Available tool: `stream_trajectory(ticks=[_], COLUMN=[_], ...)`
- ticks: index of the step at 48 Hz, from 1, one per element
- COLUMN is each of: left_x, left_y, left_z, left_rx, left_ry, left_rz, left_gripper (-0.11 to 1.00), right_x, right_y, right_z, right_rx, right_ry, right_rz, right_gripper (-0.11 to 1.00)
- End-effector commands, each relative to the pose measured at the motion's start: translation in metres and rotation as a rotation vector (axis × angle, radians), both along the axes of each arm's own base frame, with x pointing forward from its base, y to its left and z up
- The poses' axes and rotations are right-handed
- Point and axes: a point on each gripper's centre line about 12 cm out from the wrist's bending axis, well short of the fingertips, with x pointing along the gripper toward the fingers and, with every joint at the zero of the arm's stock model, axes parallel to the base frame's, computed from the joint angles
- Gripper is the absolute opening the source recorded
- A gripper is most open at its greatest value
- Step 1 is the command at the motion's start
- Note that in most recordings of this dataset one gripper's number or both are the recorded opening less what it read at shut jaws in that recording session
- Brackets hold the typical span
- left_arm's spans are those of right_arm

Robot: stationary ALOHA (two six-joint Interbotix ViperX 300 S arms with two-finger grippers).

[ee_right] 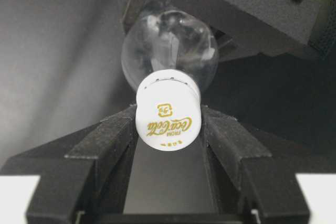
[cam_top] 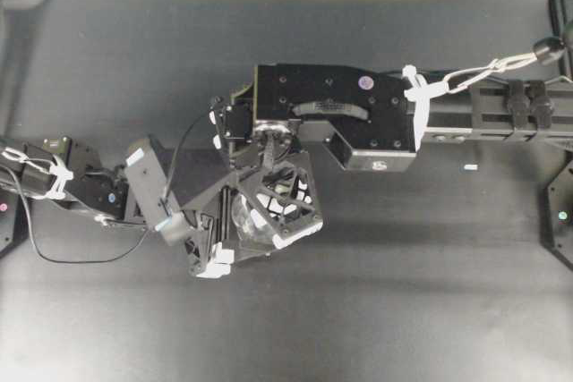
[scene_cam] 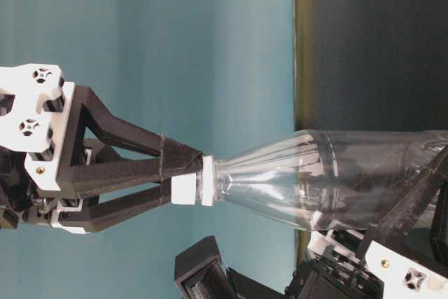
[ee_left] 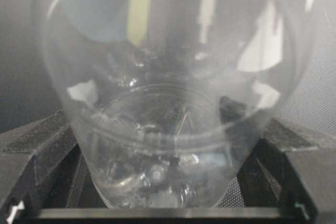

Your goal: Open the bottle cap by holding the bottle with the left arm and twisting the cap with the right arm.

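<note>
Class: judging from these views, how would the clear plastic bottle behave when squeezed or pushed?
The clear plastic bottle looks empty, so probably light. Its thin transparent walls would likely dent under squeezing. Its round body could roll if laid down.

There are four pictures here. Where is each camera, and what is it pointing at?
Overhead: looks straight down at the table; both arms show.
Table-level: picture turned sideways; the right tool pinches the bottle cap.
Left wrist: looks along the left tool clasping the bottle.
Right wrist: looks down on the cap, tool fingers each side.
The bottle appears in every view.
</note>
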Motion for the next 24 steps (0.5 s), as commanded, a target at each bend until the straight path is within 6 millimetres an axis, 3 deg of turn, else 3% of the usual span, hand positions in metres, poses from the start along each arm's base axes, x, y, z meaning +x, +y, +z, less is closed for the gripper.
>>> stream_trajectory(ticks=[1,24], left_x=[0.0021,0.0030], left_y=[-0.0021,-0.0016], left_z=[0.0036,0.0042], left_rx=[0.002,0.002], left_ry=[-0.011,-0.012], left_rz=[-0.009,-0.007], left_gripper=[0.88,0.88], right_x=[-0.0017,-0.0021], right_y=[0.0050,0.0070], right_z=[0.0087,0.0089], right_rx=[-0.009,0.001], right_ry=[-0.027,-0.025], right_rz=[0.029,-0.035], right_gripper=[0.35,0.35])
